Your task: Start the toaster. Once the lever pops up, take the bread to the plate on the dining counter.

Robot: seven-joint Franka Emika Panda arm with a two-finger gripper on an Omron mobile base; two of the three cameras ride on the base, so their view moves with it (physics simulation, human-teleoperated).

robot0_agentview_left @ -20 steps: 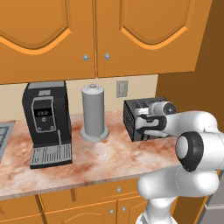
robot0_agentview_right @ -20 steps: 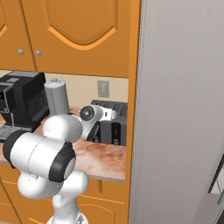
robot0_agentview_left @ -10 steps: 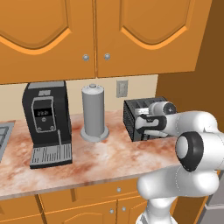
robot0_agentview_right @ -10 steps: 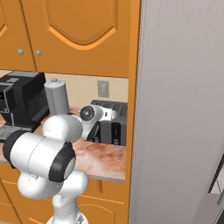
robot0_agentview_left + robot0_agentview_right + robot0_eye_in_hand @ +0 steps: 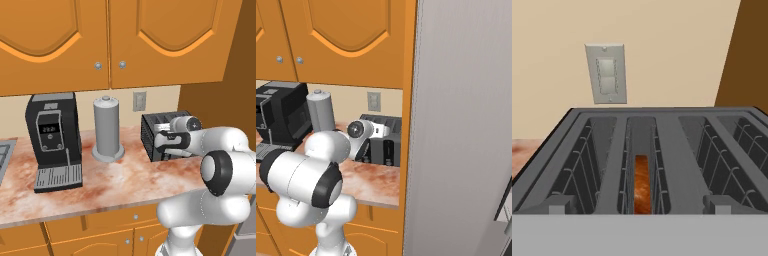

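Marbled table (image 5: 115, 175) under orange wall cabinets (image 5: 107, 40), toaster (image 5: 150, 134) at its right end.
Bread (image 5: 642, 184) sits down in a toaster slot; the tool (image 5: 162, 142) hovers at the toaster, jaws spread wide, gripping nothing.

Glossy white rounded arm (image 5: 220, 150) segments, black joint rings, grey round wrist cap.

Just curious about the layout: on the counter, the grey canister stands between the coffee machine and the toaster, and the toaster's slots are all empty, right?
Not quite. The canister does stand between the coffee machine and the toaster, but the slots are not all empty: the hand view shows a slice of bread sitting in one slot.
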